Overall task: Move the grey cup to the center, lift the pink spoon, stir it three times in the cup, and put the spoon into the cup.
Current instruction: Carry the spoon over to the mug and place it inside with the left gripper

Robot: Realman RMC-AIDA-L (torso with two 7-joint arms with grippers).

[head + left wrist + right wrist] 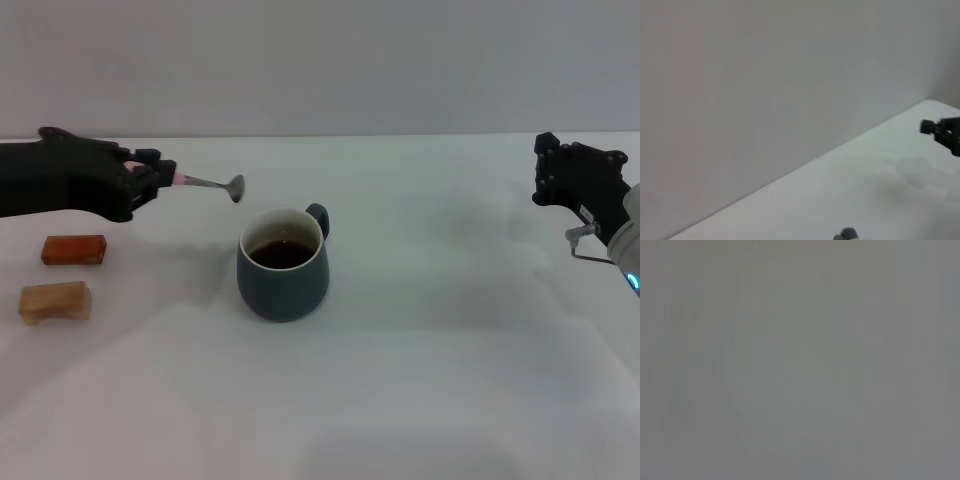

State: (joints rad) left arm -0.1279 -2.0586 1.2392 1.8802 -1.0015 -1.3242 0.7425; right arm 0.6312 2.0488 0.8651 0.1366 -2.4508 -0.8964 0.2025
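- The grey cup (283, 265) is seen standing upright near the middle of the white table (450, 380) in the head view, with dark brown liquid inside its white interior and its small loop handle turned toward the far right.
- The pink spoon (210, 184) is held in the air, roughly level, to the left of the cup and a little beyond it; its grey metal bowl points toward the cup and hangs just short of the cup's far-left rim, apart from it.
- Only a short stretch of the pale pink handle is visible where it is pinched by the left gripper (160, 176), whose fingers are closed narrowly on it; the black arm reaches in from the left edge.
- In the left wrist view only the tip of the spoon's bowl (848, 233) is caught at the frame's edge.
- The right gripper (548, 170) is held above the table at the far right, well apart from the cup; its fingers are together.
- It is also seen far off in the left wrist view (945, 133).
- A reddish-brown block (73, 249) and a pale wooden block (55, 302) lie on the table at the left, below the left arm, near each other.
- Nothing but plain grey is shown in the right wrist view.
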